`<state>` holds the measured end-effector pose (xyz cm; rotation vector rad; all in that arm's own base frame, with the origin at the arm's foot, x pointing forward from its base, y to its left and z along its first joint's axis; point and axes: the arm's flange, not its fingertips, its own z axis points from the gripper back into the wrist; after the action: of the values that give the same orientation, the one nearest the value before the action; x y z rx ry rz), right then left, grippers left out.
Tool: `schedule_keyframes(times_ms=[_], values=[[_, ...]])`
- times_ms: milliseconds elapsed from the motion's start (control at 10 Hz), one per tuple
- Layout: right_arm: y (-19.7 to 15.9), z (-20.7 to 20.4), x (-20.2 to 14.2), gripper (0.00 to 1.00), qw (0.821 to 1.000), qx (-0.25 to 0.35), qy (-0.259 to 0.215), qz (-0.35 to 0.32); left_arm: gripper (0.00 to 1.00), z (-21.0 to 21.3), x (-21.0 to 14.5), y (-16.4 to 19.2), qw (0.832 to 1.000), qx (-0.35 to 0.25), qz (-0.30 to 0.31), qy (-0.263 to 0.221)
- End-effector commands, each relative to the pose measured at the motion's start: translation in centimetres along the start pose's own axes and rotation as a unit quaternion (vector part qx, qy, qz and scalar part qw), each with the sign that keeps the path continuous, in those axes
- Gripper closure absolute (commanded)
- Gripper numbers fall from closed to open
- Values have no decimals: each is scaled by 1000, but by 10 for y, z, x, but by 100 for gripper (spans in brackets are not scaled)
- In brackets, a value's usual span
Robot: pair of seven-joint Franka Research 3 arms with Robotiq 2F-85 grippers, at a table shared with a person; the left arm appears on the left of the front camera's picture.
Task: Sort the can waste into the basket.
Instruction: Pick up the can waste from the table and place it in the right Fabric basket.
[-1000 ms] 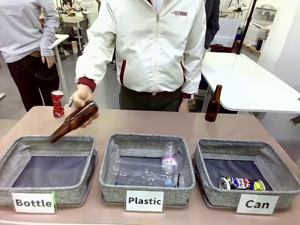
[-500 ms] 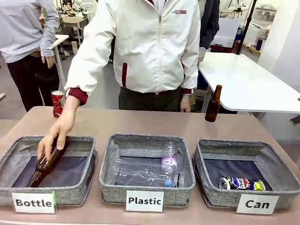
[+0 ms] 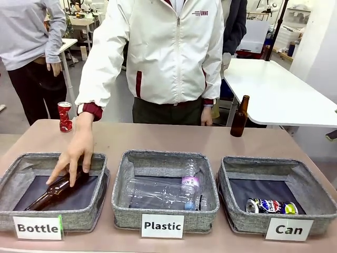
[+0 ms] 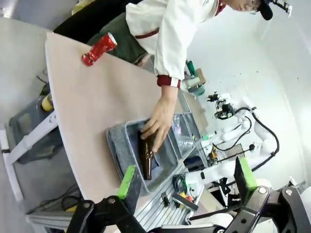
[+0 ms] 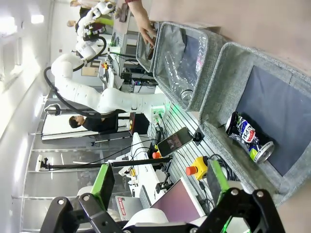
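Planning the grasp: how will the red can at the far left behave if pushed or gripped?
Likely tippy: the red can stands upright, narrow, with a pinched, crushed waist, so a side push probably topples it. Probably light and easy to dent further, judging by the crumpled wall. Its uneven shape may make it roll crookedly.

The pinkish table (image 3: 158, 138) is carrying three grey baskets in a row along its near edge: Bottle basket (image 3: 79, 219) on the left, Plastic basket (image 3: 124, 213) in the middle, Can basket (image 3: 247, 224) on the right. A red crushed can (image 3: 64, 116) is standing far left, and a brown bottle (image 3: 240, 117) is standing upright far right.
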<state>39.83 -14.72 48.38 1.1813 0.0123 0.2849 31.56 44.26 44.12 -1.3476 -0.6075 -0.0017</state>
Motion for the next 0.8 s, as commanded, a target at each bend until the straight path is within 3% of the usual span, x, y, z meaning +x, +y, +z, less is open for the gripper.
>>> schedule_keyframes(times_ms=[0,100,300,500,700], values=[[0,2,-1,0,1000,-7,3,10,0,-24,12,-5,1000,20,-18,5],[0,2,-1,0,1000,-7,3,10,0,-32,10,-8,1000,7,-25,13],[0,2,-1,0,1000,-7,3,10,0,-63,22,-16,999,42,-28,15],[0,2,-1,0,1000,-7,3,10,0,-138,55,-11,991,62,-20,116],[0,2,-1,0,1000,-7,3,10,0,-213,84,13,982,123,-15,140]])
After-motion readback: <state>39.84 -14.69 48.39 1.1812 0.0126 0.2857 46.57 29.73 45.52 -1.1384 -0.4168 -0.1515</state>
